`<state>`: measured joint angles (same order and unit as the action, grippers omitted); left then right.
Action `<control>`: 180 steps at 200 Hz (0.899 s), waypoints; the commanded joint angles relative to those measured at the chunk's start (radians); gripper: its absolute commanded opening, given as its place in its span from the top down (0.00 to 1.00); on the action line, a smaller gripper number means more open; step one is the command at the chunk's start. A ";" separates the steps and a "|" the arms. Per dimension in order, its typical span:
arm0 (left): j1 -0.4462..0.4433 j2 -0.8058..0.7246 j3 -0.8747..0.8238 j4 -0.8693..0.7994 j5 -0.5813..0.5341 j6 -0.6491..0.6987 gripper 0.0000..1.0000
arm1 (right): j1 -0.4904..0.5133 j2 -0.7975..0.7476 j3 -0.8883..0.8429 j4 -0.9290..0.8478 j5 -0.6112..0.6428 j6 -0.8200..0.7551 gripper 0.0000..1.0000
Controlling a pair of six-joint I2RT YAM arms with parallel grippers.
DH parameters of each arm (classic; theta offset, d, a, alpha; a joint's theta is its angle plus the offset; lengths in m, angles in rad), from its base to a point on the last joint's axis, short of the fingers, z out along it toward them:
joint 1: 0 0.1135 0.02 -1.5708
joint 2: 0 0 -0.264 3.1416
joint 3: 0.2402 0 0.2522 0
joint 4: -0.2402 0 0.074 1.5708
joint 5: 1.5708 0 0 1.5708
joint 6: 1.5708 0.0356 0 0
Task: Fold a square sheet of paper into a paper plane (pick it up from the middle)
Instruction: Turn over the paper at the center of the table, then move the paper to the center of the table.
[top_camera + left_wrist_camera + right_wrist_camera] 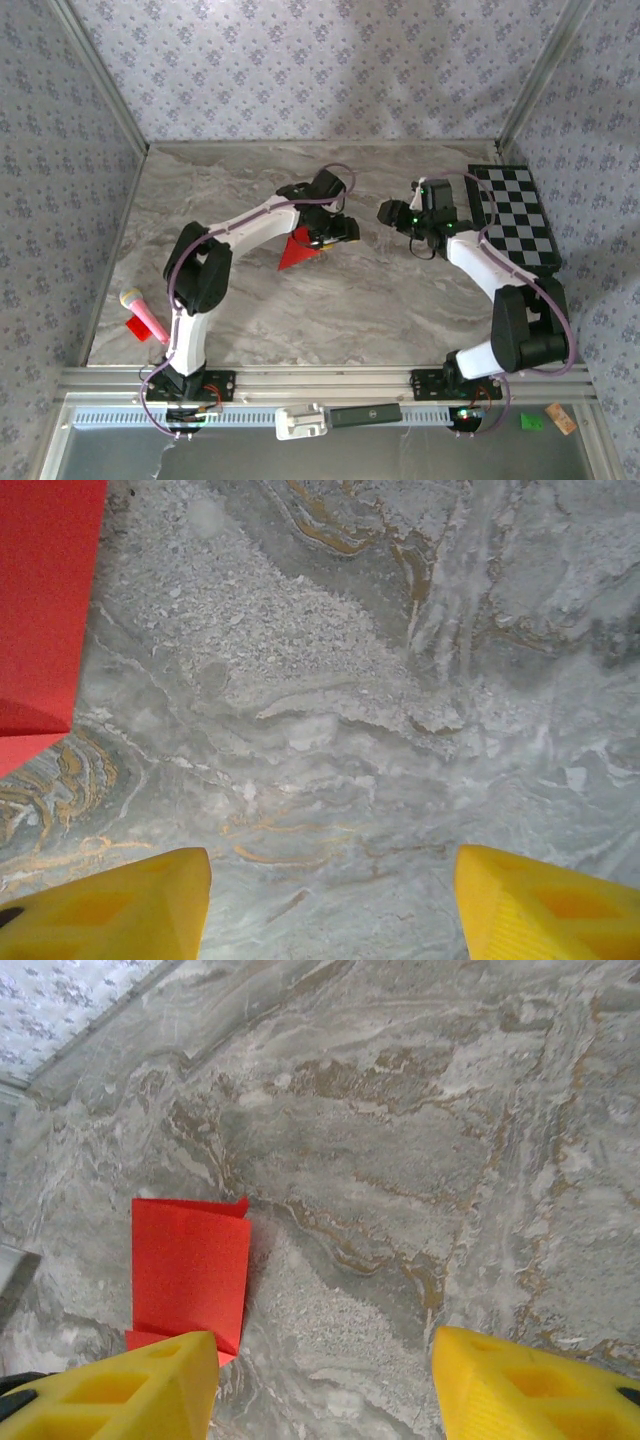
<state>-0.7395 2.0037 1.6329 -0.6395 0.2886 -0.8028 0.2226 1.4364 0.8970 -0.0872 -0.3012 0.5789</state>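
The left gripper and right gripper are hovering partly open and empty near the creased square sheet of paper, likely leaving it flat on the counter for folding.

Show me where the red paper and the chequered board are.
red paper (190,1275): right wrist view, middle of its flat face.
chequered board (515,218): top external view, middle of its squares.

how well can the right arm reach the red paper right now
Probably yes: the paper lies uncovered just ahead of the open right end effector. But seen from above, the left end effector sits between them, so it may get in the way.
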 commanded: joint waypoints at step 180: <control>0.213 -0.037 -0.243 0.144 -0.086 0.102 0.49 | 0.090 0.125 0.077 -0.002 -0.010 0.030 0.40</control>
<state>-0.5346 1.9285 1.3571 -0.5053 0.2195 -0.7429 0.3050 1.5448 0.9443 -0.0868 -0.3107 0.5911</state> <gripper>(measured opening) 0.541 0.598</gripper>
